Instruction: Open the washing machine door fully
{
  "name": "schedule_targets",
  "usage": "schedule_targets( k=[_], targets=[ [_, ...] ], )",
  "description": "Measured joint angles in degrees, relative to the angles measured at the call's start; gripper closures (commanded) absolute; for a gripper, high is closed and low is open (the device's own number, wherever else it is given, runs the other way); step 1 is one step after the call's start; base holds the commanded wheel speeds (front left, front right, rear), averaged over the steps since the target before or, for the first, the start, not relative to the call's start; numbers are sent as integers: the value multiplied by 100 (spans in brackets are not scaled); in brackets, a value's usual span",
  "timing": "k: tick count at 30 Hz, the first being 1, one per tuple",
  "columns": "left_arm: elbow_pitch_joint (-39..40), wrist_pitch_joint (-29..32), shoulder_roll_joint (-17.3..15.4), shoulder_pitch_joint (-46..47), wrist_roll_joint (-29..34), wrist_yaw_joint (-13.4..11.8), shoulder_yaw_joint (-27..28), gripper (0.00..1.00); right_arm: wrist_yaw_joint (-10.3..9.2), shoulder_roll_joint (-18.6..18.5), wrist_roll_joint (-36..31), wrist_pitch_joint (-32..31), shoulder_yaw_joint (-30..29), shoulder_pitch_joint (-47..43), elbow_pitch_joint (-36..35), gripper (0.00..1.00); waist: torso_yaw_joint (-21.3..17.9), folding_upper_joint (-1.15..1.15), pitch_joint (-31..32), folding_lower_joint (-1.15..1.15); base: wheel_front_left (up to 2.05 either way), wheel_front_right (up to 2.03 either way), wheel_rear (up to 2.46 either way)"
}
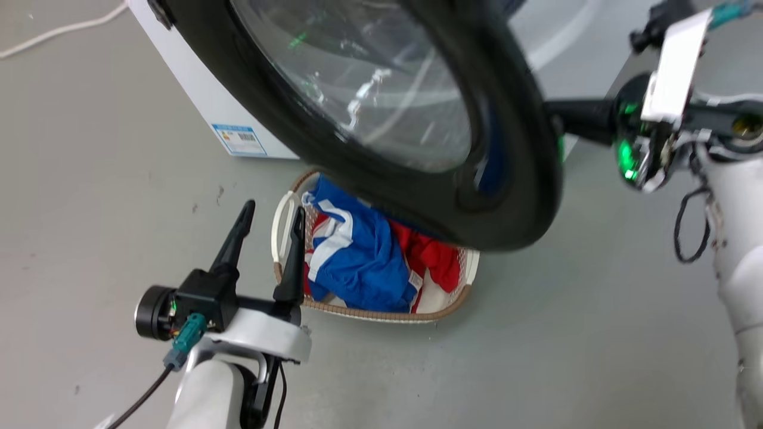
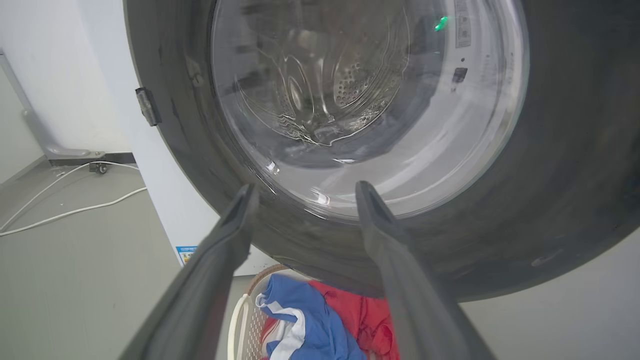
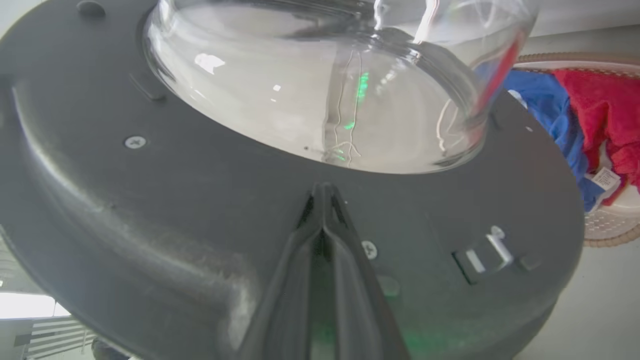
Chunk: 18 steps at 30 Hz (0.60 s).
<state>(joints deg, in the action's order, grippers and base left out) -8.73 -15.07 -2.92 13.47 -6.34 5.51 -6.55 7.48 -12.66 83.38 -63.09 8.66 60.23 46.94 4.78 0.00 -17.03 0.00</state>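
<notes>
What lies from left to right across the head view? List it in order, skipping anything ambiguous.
White cable → left gripper → washing machine door → right gripper. The laundry basket is left out because it overlaps the gripper and the door.

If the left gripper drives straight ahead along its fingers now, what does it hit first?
Most likely the large round glossy black washing machine door, about where its lower rim meets the clear glass centre; the open left gripper aims there. Gap unclear.
</notes>
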Motion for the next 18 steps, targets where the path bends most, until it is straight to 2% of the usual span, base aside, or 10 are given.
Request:
schedule_targets(
  k=[9, 18],
  targets=[
    [-56, 0, -1, -332, -90, -56, -9, 0, 0, 336, 109, -247, -11, -1052, -791, 100, 97, 0, 503, 0, 0, 0, 0],
    [-71, 0, 1, -482, -77, -64, 54, 0, 0, 747, 138, -445, 99, -1663, -1123, 100, 126, 0, 763, 0, 0, 0, 0]
  ],
)
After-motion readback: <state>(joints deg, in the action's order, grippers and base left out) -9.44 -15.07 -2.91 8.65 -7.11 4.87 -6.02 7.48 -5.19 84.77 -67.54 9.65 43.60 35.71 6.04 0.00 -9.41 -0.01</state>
